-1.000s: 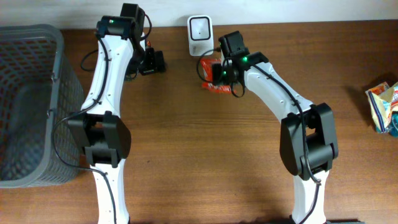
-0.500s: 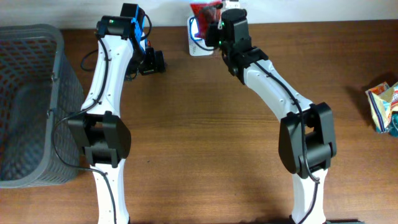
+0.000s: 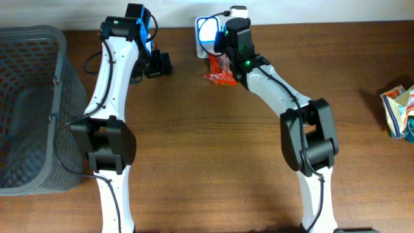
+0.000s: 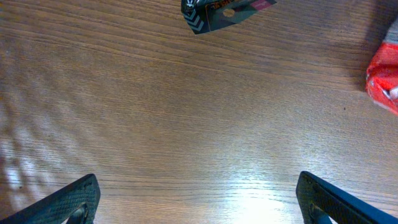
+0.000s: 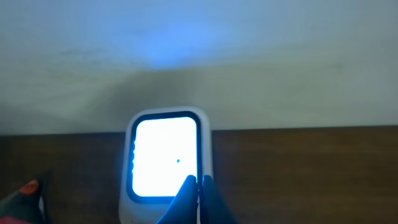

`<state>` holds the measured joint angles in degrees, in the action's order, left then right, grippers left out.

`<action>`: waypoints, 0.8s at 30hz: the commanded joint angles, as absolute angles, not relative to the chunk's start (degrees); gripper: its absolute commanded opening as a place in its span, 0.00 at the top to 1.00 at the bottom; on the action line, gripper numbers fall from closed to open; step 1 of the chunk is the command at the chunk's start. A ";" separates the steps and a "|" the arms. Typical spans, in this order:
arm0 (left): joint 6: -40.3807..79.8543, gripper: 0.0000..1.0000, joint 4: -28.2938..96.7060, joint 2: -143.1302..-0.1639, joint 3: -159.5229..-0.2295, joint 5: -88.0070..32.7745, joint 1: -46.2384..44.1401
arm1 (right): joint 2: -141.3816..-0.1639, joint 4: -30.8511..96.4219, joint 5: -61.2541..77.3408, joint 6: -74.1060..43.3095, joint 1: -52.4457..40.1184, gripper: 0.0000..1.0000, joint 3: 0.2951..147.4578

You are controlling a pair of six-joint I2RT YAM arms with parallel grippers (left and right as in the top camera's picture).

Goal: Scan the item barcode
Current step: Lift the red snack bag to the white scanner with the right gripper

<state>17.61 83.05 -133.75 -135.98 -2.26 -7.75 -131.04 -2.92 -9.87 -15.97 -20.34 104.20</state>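
Your left pincer [image 4: 196,186] spread wide above the bench [image 4: 186,112], a dark packet [image 4: 224,9] beyond it, your right pincer [image 5: 200,186] pinched closed on nothing, the red packet [image 3: 220,74] lying loose on the bench just beside it, the lit scanner [image 5: 165,158] close behind at the back edge.

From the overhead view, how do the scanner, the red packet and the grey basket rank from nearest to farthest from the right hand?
1. The scanner: directly ahead of the right hand, at the back, with its window lit.
2. The red packet: close by, a little toward the robot's base from the hand.
3. The grey basket: far off at the left edge.
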 commanded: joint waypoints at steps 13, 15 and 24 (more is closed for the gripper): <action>17.30 0.01 82.98 -133.19 -135.79 -1.67 -7.81 | -134.26 20.80 0.89 -26.02 -20.95 0.12 105.97; 17.30 0.01 83.00 -133.16 -135.79 -1.67 -7.81 | -135.68 20.62 0.89 -26.04 -21.10 0.27 105.97; 17.30 0.01 82.98 -133.16 -135.79 -1.67 -7.81 | -136.38 22.28 -2.59 -26.02 -21.26 0.96 106.02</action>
<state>17.58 83.07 -133.75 -135.96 -2.26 -7.75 -136.11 21.45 -1.63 -25.58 -20.78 106.06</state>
